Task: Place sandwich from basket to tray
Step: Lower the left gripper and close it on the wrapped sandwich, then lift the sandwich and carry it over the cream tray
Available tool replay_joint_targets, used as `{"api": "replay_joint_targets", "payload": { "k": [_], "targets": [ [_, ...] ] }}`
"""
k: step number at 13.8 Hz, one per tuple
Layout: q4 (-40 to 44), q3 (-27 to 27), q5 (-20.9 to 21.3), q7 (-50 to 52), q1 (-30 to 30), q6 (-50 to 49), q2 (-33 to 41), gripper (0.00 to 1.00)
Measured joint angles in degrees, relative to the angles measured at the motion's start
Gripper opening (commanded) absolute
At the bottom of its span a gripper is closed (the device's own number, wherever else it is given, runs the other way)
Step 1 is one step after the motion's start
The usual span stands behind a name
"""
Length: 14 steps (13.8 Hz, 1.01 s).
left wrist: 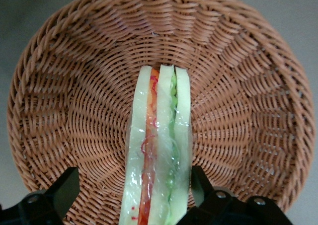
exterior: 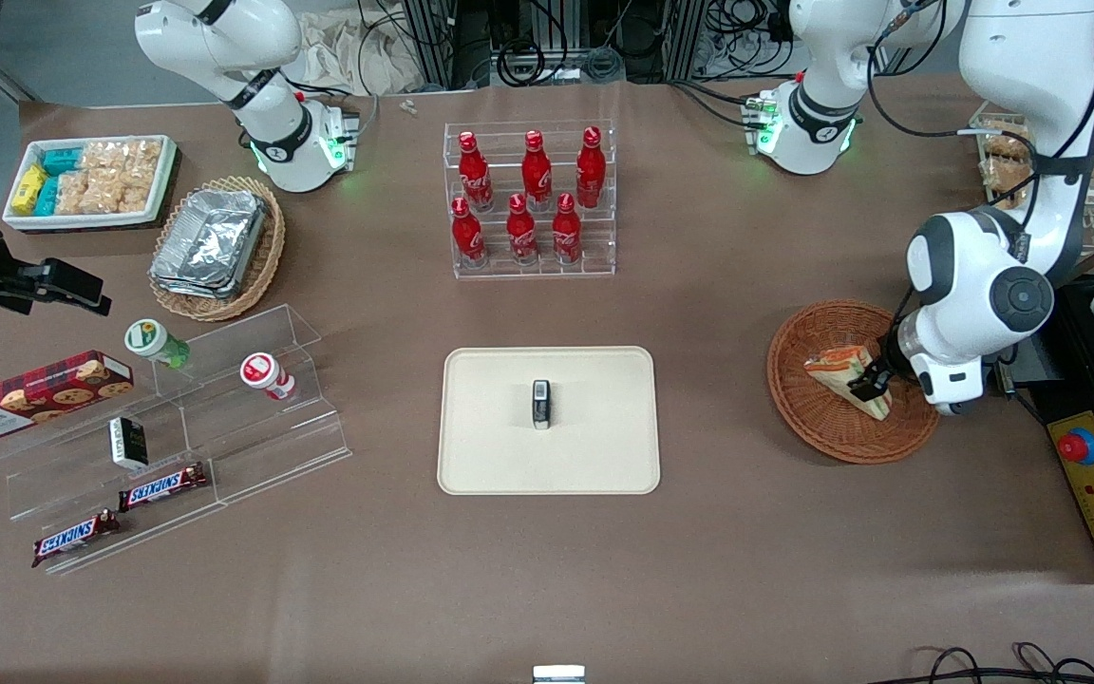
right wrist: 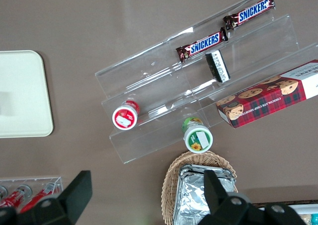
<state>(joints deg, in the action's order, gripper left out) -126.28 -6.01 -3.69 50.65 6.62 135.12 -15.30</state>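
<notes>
Reddish-brown wicker forms the basket, which stands on the brown tabletop toward the working arm's end. The sandwich, a triangular wedge of pale bread with orange-red and green filling layers, lies inside the basket in clear wrap. None of the transfer is complete: the sandwich has not left the basket.

The left arm's end effector is coming down over the sandwich, still above the basket. In the wrist view the end effector straddles the wedge with its fingers spread apart. One finger appears just beside one bread face; the other finger stands clear of the sandwich, with woven basket floor visible in the gap. No clamping force is evident on the wrap.

The cream-beige tray lies at the middle of the tabletop, well apart from the basket, toward the parked arm's end from it. A small dark-and-white item already stands near the tray centre; its identity cannot be determined.

Judged status: alignment achieved, approach under way, grasp pending. Remaining steps are finishing the descent, closing on the sandwich, lifting it over the basket rim, carrying it to the tray, and releasing it on a bare area clear of the small item.
</notes>
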Motion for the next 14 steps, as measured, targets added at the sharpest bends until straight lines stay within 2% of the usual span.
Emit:
{"api": "replay_joint_targets", "payload": {
  "k": [1,2,4,6,7,11,14],
  "targets": [
    [-0.12,0.01,-0.07,0.00,0.01,0.39,-0.61,0.99],
    [-0.23,0.04,-0.18,0.01,0.01,0.80,-1.24,0.91],
    [-0.26,0.18,-0.37,0.01,0.04,1.32,-2.19,0.66],
    [-0.26,0.44,-0.61,0.04,0.26,1.44,-2.45,0.19],
    [-0.26,0.52,-0.65,0.10,0.43,1.58,-2.45,0.00],
    [-0.01,1.24,-0.67,0.08,0.57,1.64,-0.79,0.00],
    [1.48,2.25,-0.66,-5.02,0.65,-6.62,6.01,0.00]
  ]
}}
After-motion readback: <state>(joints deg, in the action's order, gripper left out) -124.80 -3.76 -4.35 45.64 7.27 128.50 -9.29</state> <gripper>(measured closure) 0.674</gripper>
